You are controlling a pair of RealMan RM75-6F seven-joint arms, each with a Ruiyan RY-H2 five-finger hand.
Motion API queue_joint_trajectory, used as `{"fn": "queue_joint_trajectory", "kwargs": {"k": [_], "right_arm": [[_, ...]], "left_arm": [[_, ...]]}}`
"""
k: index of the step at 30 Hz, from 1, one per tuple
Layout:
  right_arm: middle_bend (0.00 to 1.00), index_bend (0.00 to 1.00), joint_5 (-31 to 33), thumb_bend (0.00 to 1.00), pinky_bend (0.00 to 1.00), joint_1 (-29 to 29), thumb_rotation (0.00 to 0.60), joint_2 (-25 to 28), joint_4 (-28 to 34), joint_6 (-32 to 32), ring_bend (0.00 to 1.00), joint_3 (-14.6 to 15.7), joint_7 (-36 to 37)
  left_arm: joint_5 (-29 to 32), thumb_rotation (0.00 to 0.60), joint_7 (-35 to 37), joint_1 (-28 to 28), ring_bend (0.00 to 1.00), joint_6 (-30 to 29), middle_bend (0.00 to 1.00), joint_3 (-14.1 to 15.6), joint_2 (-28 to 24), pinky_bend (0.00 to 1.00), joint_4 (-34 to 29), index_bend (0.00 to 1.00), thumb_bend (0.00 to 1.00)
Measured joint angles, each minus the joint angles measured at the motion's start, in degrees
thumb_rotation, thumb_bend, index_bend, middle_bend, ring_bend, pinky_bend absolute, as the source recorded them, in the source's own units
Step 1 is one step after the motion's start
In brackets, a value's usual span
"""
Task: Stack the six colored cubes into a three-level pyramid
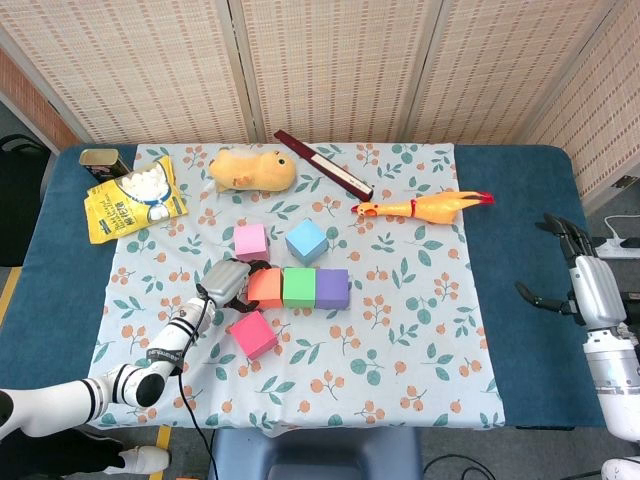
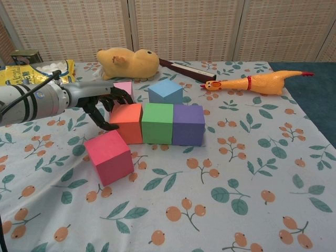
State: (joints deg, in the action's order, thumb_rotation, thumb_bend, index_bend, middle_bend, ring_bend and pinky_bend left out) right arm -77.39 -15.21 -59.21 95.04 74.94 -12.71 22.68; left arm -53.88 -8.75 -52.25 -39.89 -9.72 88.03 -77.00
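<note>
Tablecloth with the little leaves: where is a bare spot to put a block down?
Bare cloth lies right of the purple cube, below the rubber chicken, and along the near edge. It is crowded around the orange cube, where the left hand sits.

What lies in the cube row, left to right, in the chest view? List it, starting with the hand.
left hand → orange cube → green cube → purple cube
</note>
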Motion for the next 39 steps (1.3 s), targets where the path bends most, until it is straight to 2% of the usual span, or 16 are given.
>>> {"fn": "queue_joint_trajectory", "kwargs": {"k": [9,16,24,31,39], "right_arm": [[0.14,0.0,0.07,0.15,0.0,0.13,0.6,0.1,0.25,0.11,0.0,0.0,-0.41],[0.14,0.0,0.12,0.15,0.0,0.18,0.6,0.14,0.25,0.07,0.0,-0.02,-0.3],[0.14,0.0,-0.02,0.15,0.0,0.46,0.6,0.31,0.27,0.46,0.0,-0.07,0.23],[0.14,0.0,-0.27,0.15,0.0,0.69,0.6,0.48,0.33,0.78,0.0,-0.07,0.71],[0.14,0.0,-0.57,0.15,0.0,0.79,0.6,0.55,0.5,0.98,0.0,-0.05,0.88]], "left_arm": [[0.07,0.6,0.23,-0.22,0.27,0.3,0.29,0.09,0.61,0.24,0.75,0.31,0.35],[0.06,0.6,-0.05,-0.22,0.2,0.04,0.19,0.25,0.56,0.23,0.57,0.19,0.35],[0.27,0.6,-0.58,-0.08,0.1,-0.56,0.05,0.45,0.6,0.21,-0.04,0.0,0.35],[0.4,0.6,-1.3,0.21,0.01,-1.27,0.0,0.75,-0.12,0.17,-1.69,0.0,0.36],[1.0,0.6,-1.65,0.97,0.0,-1.92,0.0,0.97,-3.58,0.09,-6.32,0.0,0.35]]}}
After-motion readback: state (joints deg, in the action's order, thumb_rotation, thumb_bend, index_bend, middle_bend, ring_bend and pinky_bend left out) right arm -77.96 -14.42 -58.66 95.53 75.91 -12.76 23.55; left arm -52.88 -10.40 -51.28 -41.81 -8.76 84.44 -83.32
